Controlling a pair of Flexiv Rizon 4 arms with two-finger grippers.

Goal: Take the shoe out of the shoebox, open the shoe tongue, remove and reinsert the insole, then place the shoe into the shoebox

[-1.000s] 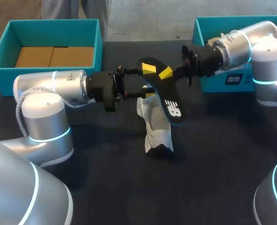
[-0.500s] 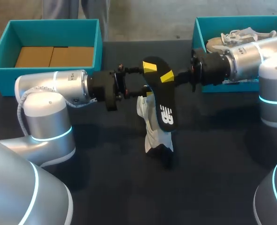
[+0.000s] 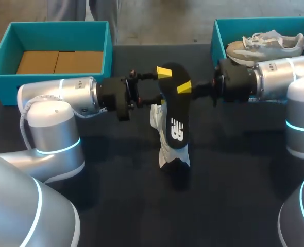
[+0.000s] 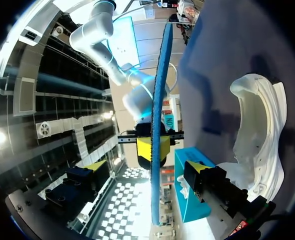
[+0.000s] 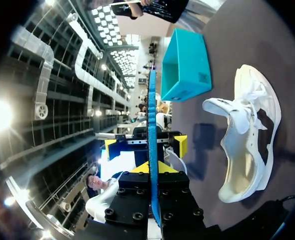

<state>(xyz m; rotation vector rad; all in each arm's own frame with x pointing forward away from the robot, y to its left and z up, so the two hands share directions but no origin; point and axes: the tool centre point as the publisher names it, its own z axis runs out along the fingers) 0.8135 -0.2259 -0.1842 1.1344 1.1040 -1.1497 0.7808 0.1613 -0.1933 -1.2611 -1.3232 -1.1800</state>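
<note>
Right tool: clamped on one end of the black insole. The insole's free end points toward 6 o'clock, above the white shoe.
Left tool: fingers wide apart, one on each side of the insole, neither touching it.
The shoe stands upright at the centre of the bench.
Teal shoebox at 2 o'clock holds a second shoe.

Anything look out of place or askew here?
The white shoe stands upright on the table, opening up. The insole hangs above it, clamped in the right gripper. Nothing spilled or damaged.
</note>
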